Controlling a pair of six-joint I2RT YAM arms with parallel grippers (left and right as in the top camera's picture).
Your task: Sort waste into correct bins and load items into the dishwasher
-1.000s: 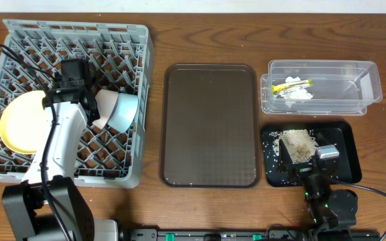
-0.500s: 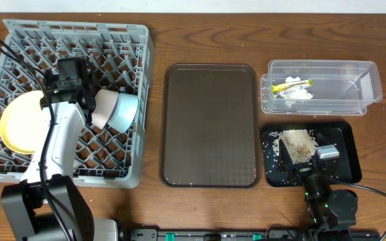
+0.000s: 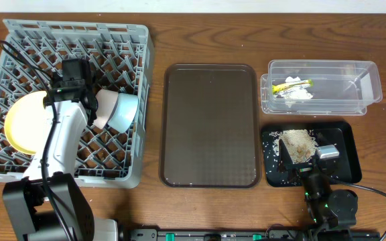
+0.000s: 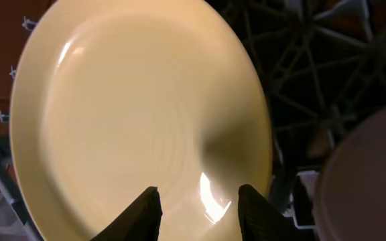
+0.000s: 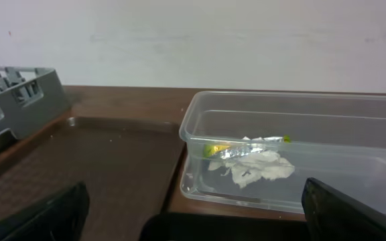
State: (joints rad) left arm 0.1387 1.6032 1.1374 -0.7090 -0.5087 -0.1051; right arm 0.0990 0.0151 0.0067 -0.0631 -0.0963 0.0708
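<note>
Sorting looks nearly done: round yellow plate (image 3: 22, 124), white bowl (image 3: 106, 107) and light blue bowl (image 3: 127, 110) sit in grey plastic dish rack (image 3: 19, 30), left. Yellow-green wrapper (image 3: 297, 84) and white tissue (image 3: 299, 95) are in clear plastic tub (image 3: 370, 84), beige scraps (image 3: 298, 142) on black tray (image 3: 350, 137), right. Left gripper (image 4: 200, 214) and right gripper (image 5: 196, 201) are spread, empty. I can't spot chopsticks.

**Dishes racked, waste binned**

A round yellow plate (image 3: 22, 124) lies tilted at the left of the grey plastic dish rack (image 3: 19, 33). A white bowl (image 3: 104, 107) and a light blue bowl (image 3: 126, 112) lie tipped beside it. A yellow-green wrapper (image 3: 293, 84) and a white tissue (image 3: 299, 94) sit in the clear tub (image 3: 370, 84). Beige scraps (image 3: 297, 142) lie in the black tray (image 3: 350, 157).
</note>
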